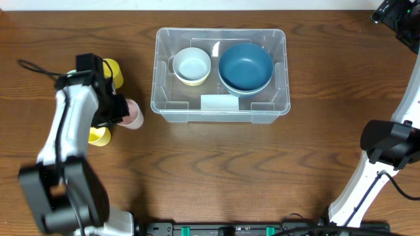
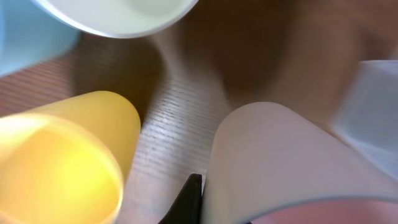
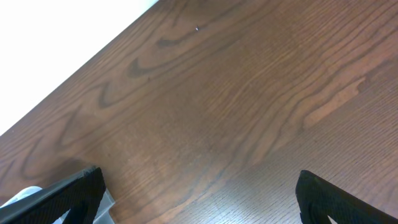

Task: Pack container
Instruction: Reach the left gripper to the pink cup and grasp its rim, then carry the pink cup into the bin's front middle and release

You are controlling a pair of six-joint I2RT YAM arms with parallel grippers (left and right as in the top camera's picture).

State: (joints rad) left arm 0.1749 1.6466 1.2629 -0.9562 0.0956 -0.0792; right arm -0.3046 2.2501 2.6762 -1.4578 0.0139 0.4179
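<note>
- The container (image 1: 262, 113) sits on the worktop (image 1: 216, 170) in the upper centre of the overhead frame. It holds a white bowl (image 1: 192, 65) at its left and a blue bowl (image 1: 245, 65) at its right.
- At the frame's left, the left arm (image 1: 65, 131) reaches over a pink cup (image 1: 134, 115), between an upper yellow cup (image 1: 111, 69) and a lower yellow cup (image 1: 98, 136).
- Only one dark tip of the left fingers (image 2: 191, 198) shows, just beside the pink cup, and they are shut.
- The right fingers (image 3: 74, 193) are spread wide over bare wood.
</note>
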